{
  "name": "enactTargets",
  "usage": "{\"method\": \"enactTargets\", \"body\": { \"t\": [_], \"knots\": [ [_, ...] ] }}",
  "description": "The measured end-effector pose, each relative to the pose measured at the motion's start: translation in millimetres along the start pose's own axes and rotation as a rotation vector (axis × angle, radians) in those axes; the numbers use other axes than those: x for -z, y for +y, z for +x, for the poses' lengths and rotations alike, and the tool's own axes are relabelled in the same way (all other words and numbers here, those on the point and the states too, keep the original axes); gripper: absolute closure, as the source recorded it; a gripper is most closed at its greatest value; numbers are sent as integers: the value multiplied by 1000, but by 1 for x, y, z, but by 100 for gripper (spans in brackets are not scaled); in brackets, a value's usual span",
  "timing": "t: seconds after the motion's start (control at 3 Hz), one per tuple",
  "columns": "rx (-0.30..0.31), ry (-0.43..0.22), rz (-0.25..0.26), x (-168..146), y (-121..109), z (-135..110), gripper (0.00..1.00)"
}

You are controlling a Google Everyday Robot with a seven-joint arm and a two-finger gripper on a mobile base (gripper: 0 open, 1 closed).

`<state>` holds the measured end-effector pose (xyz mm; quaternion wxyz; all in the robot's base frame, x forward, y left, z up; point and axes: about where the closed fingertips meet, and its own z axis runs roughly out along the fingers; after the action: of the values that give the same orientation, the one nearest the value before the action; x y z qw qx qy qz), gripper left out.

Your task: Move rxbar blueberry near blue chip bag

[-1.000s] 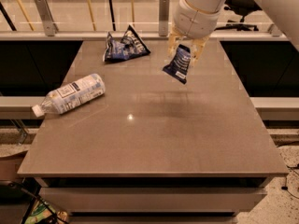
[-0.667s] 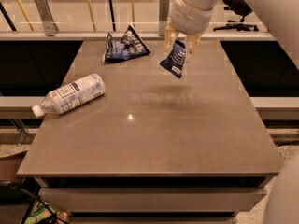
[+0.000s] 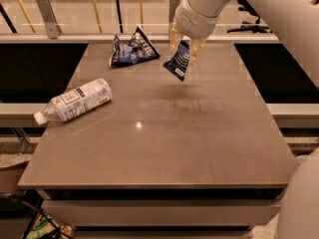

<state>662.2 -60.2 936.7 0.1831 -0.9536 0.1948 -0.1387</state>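
rxbar blueberry (image 3: 178, 61) in claw (image 3: 184, 46), nearer chip bag (image 3: 132, 51)

The robot's 1 white arm (image 3: 271, 11) reaches in from the upper right, its thick wrist (image 3: 202, 11) angled down and to the left. The gripper (image 3: 183, 48) sits at the top centre of the view, its 2 pale fingers (image 3: 174, 38) pointing down and clamped on the upper end of the rxbar blueberry (image 3: 178, 62). A white curve at the lower right edge is probably the robot's too.
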Motion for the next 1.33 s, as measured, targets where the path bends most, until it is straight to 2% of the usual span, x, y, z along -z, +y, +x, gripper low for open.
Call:
{"method": "enactTargets", "body": {
  "t": [0.33,0.67,1.33],
  "knots": [
    [-12,42,36,-18,-13,9,100],
    [-5,115,26,-55,-34,30,100],
    [0,106,36,-66,-38,39,100]
  ]
}}
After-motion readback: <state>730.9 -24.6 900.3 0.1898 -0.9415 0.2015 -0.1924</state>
